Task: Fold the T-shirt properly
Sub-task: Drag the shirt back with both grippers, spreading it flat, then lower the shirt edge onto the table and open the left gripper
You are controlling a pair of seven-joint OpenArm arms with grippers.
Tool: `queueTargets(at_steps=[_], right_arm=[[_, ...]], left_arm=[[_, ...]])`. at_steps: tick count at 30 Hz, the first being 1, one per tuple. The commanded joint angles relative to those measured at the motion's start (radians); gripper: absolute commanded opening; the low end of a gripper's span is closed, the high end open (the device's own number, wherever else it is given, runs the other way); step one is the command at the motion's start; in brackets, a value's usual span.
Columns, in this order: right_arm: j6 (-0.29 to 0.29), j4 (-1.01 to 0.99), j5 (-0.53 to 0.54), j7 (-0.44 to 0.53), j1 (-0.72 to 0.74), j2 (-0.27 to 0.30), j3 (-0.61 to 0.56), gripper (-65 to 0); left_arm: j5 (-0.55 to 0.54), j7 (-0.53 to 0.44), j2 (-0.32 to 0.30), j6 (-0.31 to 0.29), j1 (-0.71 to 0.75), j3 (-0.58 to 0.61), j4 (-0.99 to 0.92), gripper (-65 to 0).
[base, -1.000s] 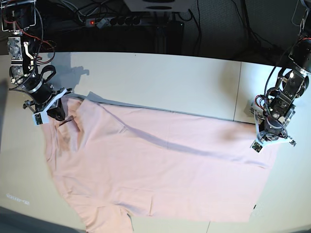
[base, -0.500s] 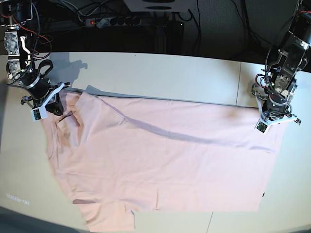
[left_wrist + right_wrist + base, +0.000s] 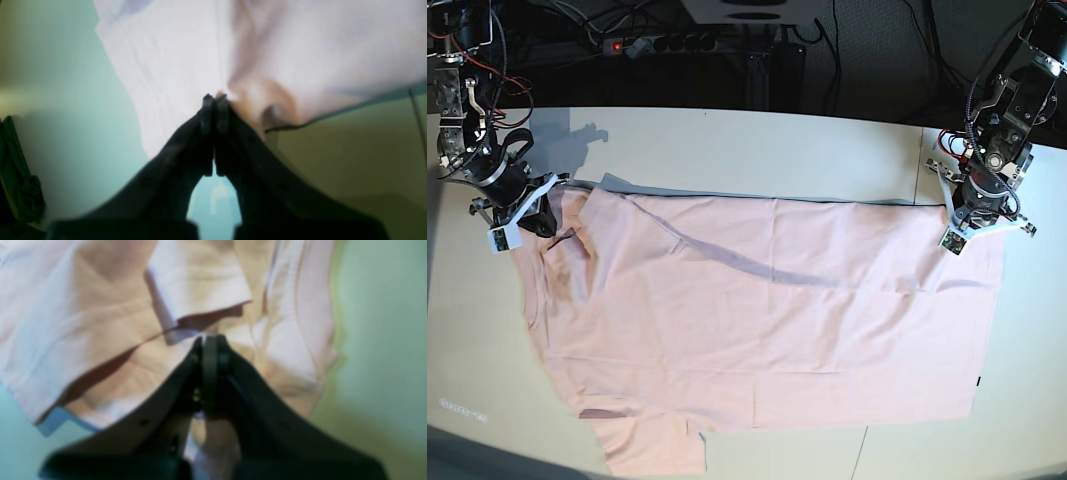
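The pale pink T-shirt lies spread with its plain side up across the white table. My left gripper, on the right of the base view, is shut on the shirt's far right corner. In the left wrist view its fingertips pinch the fabric edge. My right gripper, on the left of the base view, is shut on the shirt's far left corner near a sleeve. The right wrist view shows the gripper closed on bunched cloth, with a folded sleeve hem just beyond it.
A power strip with a red light and several cables lie behind the table's back edge. A seam runs across the tabletop on the right. The shirt's near sleeve reaches close to the front edge.
Both arms have drawn the shirt's far edge toward the back of the table. The cloth has pulled flatter and straighter, and its long diagonal crease has shrunk.
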Motion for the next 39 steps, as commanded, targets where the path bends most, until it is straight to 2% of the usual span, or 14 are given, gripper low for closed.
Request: queueTargets(at_steps=[1, 7, 11, 24, 30, 34, 39], right_arm=[[0.034, 0.008, -0.014, -0.047, -0.01, 0.019, 0.01, -65.0], [0.037, 0.1, 0.032, -0.047, -0.106, 0.018, 0.072, -65.0], [0.039, 0.168, 0.034, -0.048, -0.175, 0.018, 0.126, -65.0], [0.038, 0.266, 0.037, -0.047, -0.335, 0.018, 0.238, -65.0], [0.039, 0.271, 0.062, -0.048, -0.346, 0.016, 0.273, -65.0], [0.039, 0.271, 0.068, -0.048, -0.346, 0.016, 0.274, -65.0], [0.038, 0.271, 0.068, -0.047, -0.346, 0.016, 0.274, -65.0]], left_arm=[[-0.031, 0.017, -0.014, -0.042, 0.008, -0.006, 0.008, -65.0], [-0.039, 0.014, -0.065, -0.046, 0.055, -0.08, 0.013, -65.0], [-0.097, 0.014, -0.091, -0.091, 0.088, -0.141, 0.044, -65.0], [-0.089, 0.018, -0.092, -0.09, 0.189, -0.175, 0.168, -65.0], [-0.071, 0.018, -0.092, -0.074, 0.192, -0.185, 0.184, -65.0], [-0.084, 0.018, -0.092, -0.073, 0.192, -0.235, 0.225, -65.0], [-0.217, -0.015, -0.088, -0.16, 0.191, -0.318, 0.245, -65.0]])
